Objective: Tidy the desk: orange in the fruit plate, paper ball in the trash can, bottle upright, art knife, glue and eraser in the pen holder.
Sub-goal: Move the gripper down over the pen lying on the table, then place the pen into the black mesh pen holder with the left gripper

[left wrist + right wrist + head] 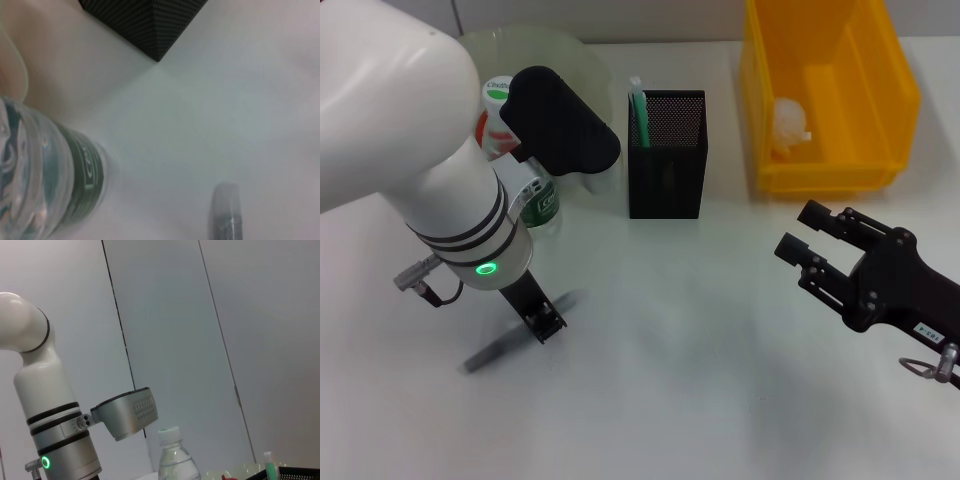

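The left gripper (542,325) is reaching down with narrow-set fingers straddling the glue (510,341) lying flat on the desk (680,350) directly beneath it, so squeezing at mid-length looks best, while the right gripper (803,245) is hanging open, well away.

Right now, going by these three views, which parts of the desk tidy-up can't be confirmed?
- Eraser: not visible in any view.
- Orange: head view, only a red sliver behind the left arm; whether it sits in the fruit plate is unclear.
- Left gripper: over the glue, which is blurred; contact unclear.
- Bottle: base cut off in the right wrist view and partly hidden by the arm in the head view.
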### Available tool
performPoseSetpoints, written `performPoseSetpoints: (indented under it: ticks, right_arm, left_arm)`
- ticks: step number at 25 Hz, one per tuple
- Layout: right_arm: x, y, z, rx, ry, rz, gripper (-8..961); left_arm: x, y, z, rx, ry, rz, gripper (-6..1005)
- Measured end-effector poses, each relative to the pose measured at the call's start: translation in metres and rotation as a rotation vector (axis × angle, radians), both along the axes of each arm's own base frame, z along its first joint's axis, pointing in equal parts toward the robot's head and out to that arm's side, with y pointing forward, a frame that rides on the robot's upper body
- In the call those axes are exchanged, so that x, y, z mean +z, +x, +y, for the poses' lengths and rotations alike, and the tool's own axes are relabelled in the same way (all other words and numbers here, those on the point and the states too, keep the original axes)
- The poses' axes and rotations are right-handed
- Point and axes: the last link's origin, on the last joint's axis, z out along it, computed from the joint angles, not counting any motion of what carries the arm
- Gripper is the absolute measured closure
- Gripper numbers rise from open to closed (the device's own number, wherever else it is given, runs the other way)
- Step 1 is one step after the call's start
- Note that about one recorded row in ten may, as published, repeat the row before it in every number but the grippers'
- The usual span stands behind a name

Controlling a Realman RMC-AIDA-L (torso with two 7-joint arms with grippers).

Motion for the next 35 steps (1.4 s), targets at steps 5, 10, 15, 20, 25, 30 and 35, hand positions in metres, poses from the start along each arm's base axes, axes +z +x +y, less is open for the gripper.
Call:
performPoseSetpoints:
  ticks: [5,10,15,20,25,30,35]
  right_arm:
    - [0.000,0.000,-0.001,-0.002,-0.002,0.003,456]
    - [0.000,0.000,-0.001,-0.002,-0.003,0.006,456]
    - [0.000,0.000,-0.001,-0.002,-0.004,0.006,456]
    - [0.000,0.000,-0.002,-0.002,-0.006,0.011,456]
    - [0.000,0.000,-0.003,-0.003,-0.006,0.013,455]
    - [0.000,0.001,-0.004,-0.008,-0.005,0.014,458]
    - [0.003,0.005,-0.007,-0.034,0.014,0.023,460]
  left_arm:
    - [0.000,0.000,0.000,0.001,-0.001,0.001,769]
    - [0.000,-0.002,-0.001,0.005,-0.001,0.001,774]
    - [0.000,-0.001,0.000,0.000,0.001,0.000,779]
    - [0.000,-0.002,0.000,0.001,-0.001,0.010,793]
    - [0.000,-0.002,0.000,0.000,-0.003,0.015,820]
    - [0.000,0.004,-0.002,-0.015,-0.016,-0.026,842]
    - [0.010,0.028,-0.005,-0.087,-0.029,-0.161,846]
